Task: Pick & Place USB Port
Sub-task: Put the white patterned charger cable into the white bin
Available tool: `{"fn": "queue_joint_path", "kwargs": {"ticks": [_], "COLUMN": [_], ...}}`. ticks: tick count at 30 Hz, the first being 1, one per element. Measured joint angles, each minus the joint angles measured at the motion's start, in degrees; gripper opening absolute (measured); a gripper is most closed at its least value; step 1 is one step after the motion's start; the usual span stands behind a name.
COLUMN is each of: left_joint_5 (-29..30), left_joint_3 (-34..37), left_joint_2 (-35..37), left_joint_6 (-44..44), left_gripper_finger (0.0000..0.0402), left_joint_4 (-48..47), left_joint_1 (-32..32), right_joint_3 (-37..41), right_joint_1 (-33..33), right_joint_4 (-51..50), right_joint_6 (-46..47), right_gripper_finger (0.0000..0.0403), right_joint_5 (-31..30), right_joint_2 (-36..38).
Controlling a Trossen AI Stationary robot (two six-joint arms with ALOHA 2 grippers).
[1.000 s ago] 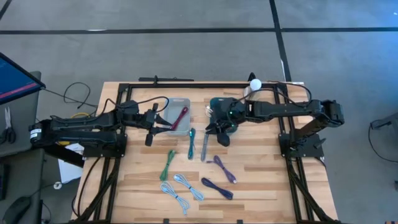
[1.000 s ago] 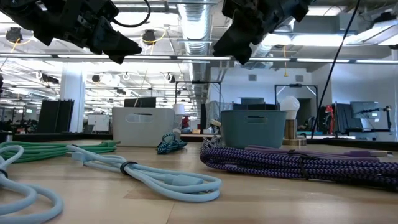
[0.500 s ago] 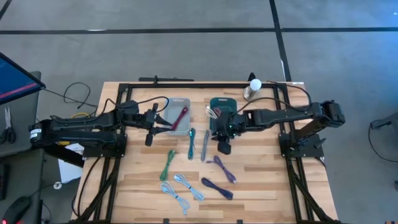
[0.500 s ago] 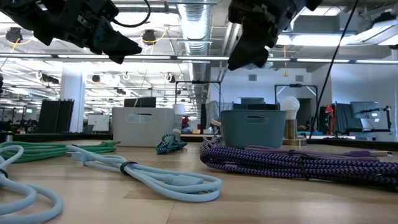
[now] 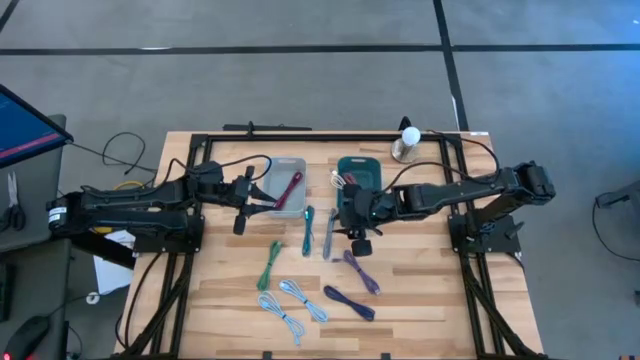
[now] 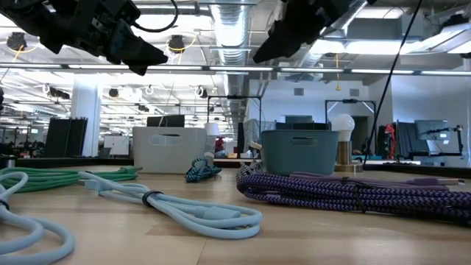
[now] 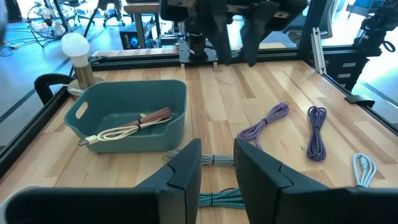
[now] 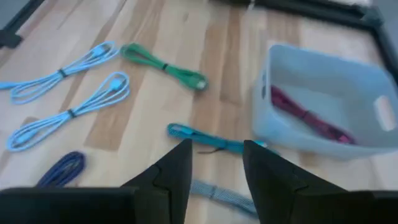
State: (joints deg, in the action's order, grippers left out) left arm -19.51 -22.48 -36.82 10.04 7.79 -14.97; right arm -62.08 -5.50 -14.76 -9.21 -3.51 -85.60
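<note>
On the near part of the table (image 5: 420,290) lie two light-blue cables (image 5: 292,306) and a dark-blue cable (image 5: 349,302). Beyond them rest a green cable (image 5: 269,265) and a purple cable (image 5: 360,270). The right pincer (image 5: 360,240) hangs empty high above a grey cable, fingers apart. Nearby lies a teal cable (image 5: 308,228). The left pincer (image 5: 240,222) hovers beside the grey bin (image 5: 285,186), fingers apart, empty. That bin holds a red cable (image 5: 288,189); the teal bin (image 5: 356,167) holds a cream cable (image 7: 127,129). Farthest stands a lamp (image 5: 408,142).
</note>
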Motion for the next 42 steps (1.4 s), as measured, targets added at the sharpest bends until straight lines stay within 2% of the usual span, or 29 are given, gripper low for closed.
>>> {"fn": "queue_joint_path", "kwargs": {"ticks": [6, 12, 14, 19, 24, 28, 36, 42], "left_joint_5": [0.0, 0.0, -0.02, 0.0, 0.84, 2.05, 2.14, 2.14], "left_joint_3": [-0.02, -0.02, -0.02, -0.07, -0.06, -0.06, -0.07, -0.04], "left_joint_2": [0.0, 0.0, -0.05, -0.37, -0.76, -0.79, -0.79, -0.79], "left_joint_6": [0.0, -0.01, -0.01, -0.02, -0.02, -0.02, 0.0, 0.0], "left_gripper_finger": [0.0095, 0.0095, 0.0095, 0.0095, 0.0095, 0.0095, 0.0095, 0.0095], "left_joint_4": [0.0, -0.02, 0.0, -0.08, 0.01, -0.03, -0.04, -0.04], "left_joint_1": [-0.01, -0.01, -0.01, -0.01, 0.01, 0.01, 0.01, 0.01], "right_joint_3": [0.0, -0.44, -0.73, -5.25, -10.27, -13.59, -16.52, -16.55], "right_joint_1": [0.3, 0.28, 0.22, 0.44, 0.45, 0.37, 0.71, 1.7], "right_joint_4": [-1.18, -0.59, -1.88, -4.67, -12.49, -18.01, -17.67, -16.28], "right_joint_6": [-4.78, -7.85, -9.27, -12.47, -17.05, -20.31, -22.27, -22.88], "right_gripper_finger": [0.0169, 0.0191, 0.0193, 0.0185, 0.0176, 0.0179, 0.0175, 0.0152], "right_joint_5": [-1.03, -1.32, -3.53, -5.34, -1.29, -0.96, -1.01, -0.59], "right_joint_2": [-0.33, -9.14, -12.65, -18.03, -22.82, -26.56, -30.1, -29.88]}}
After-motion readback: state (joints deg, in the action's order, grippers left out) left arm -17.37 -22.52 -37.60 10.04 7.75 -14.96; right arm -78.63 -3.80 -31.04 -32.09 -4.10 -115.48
